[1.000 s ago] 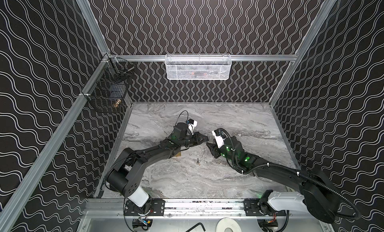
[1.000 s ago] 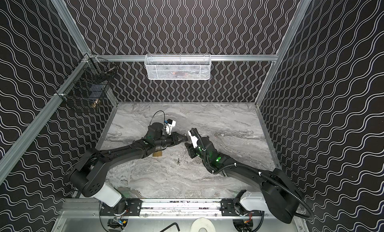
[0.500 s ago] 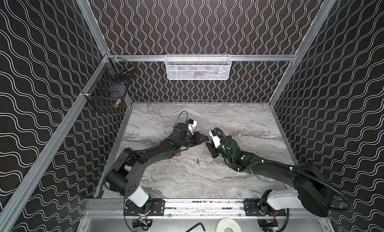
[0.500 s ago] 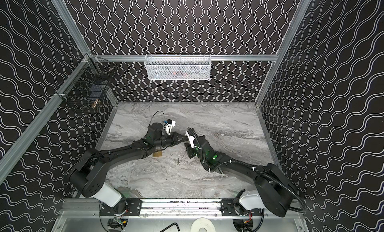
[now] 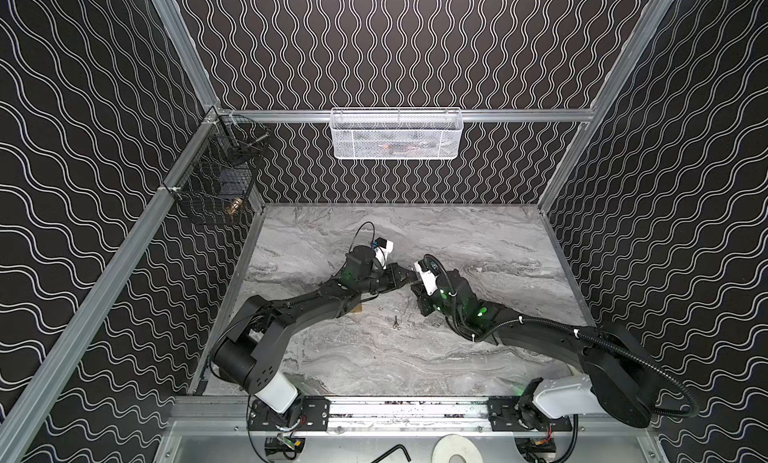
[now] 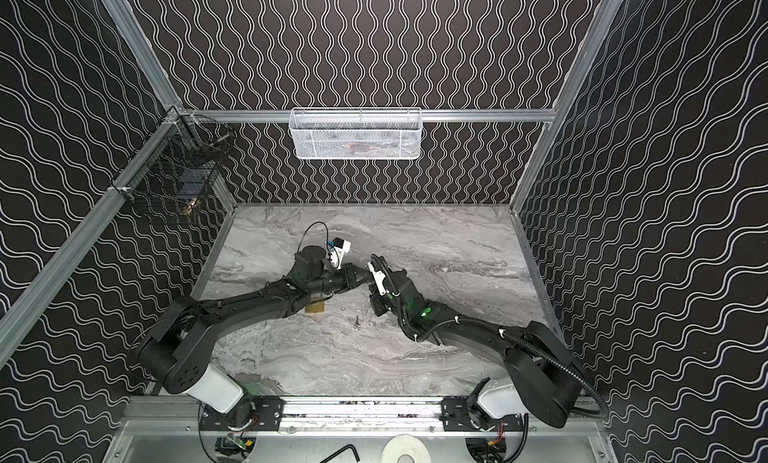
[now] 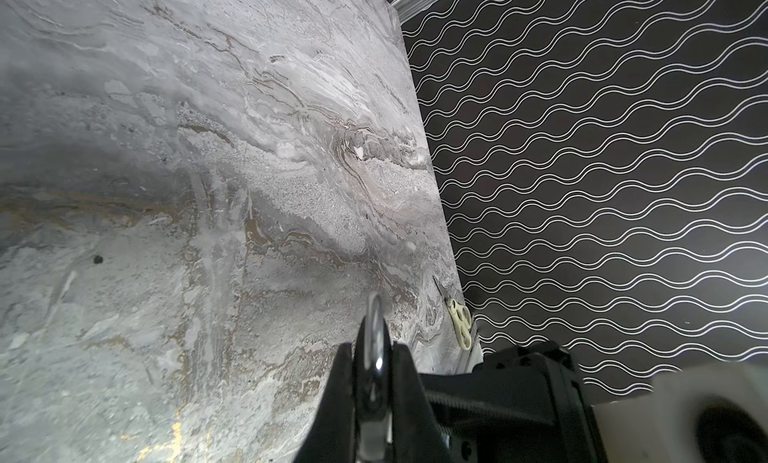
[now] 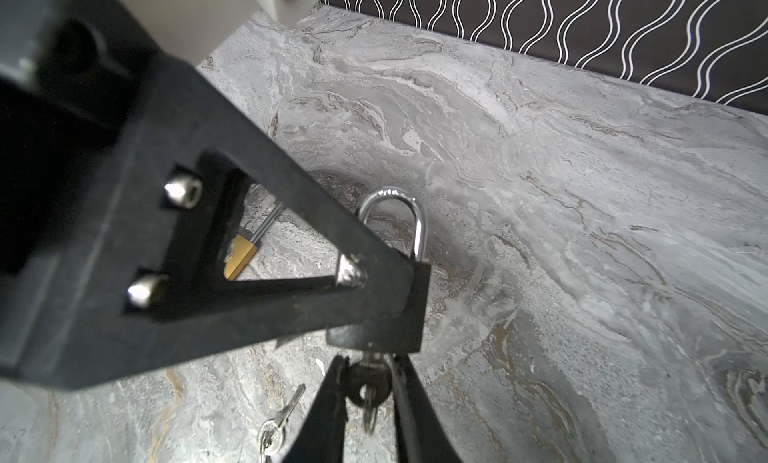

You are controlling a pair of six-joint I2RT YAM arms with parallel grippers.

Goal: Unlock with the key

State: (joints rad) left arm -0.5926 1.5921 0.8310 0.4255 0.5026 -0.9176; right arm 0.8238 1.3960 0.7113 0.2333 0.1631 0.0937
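Observation:
A black padlock (image 8: 380, 319) with a silver shackle (image 8: 417, 224) hangs above the marble table, and my left gripper (image 7: 372, 353) is shut on it. In the left wrist view the shackle (image 7: 374, 315) sticks out between the two black fingers. The key (image 8: 368, 382) sits in the bottom of the lock. My right gripper (image 8: 368, 367) is closed on the key's round dark head, a finger touching each side. In both top views the left gripper (image 5: 404, 276) (image 6: 360, 278) and right gripper (image 5: 414, 289) (image 6: 371, 292) meet tip to tip at the table's middle.
A brass padlock (image 8: 239, 257) lies on the table under the left arm (image 5: 355, 309) (image 6: 314, 307). Loose keys on a ring (image 8: 274, 425) (image 5: 395, 324) lie in front of the grippers. Scissors (image 7: 459, 324) lie by the wall. A white basket (image 5: 395, 132) and a black wire basket (image 5: 220, 182) hang on the walls.
My right gripper has moved a little towards the left gripper and its fingers have closed in on the key head. The left gripper has kept still with the padlock.

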